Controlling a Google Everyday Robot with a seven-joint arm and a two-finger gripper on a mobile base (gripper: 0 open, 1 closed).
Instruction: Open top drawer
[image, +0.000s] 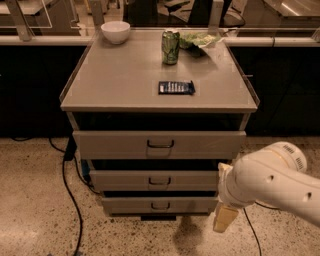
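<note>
The top drawer (110, 145) is the widest of three grey-beige drawers in a low cabinet, with a small dark loop handle (160, 144) at its centre. A dark gap shows between its front and the cabinet top. My gripper (225, 218) hangs at the end of the white arm (270, 181), low at the right. It is beside the right ends of the two lower drawers, below and right of the top drawer's handle, and touches nothing.
On the cabinet top (115, 80) stand a white bowl (115, 31), a green can (170, 47), a green bag (200, 39) and a dark blue packet (176, 87). Two narrower drawers (125, 180) sit below. Black cables (67, 180) run over the speckled floor at left.
</note>
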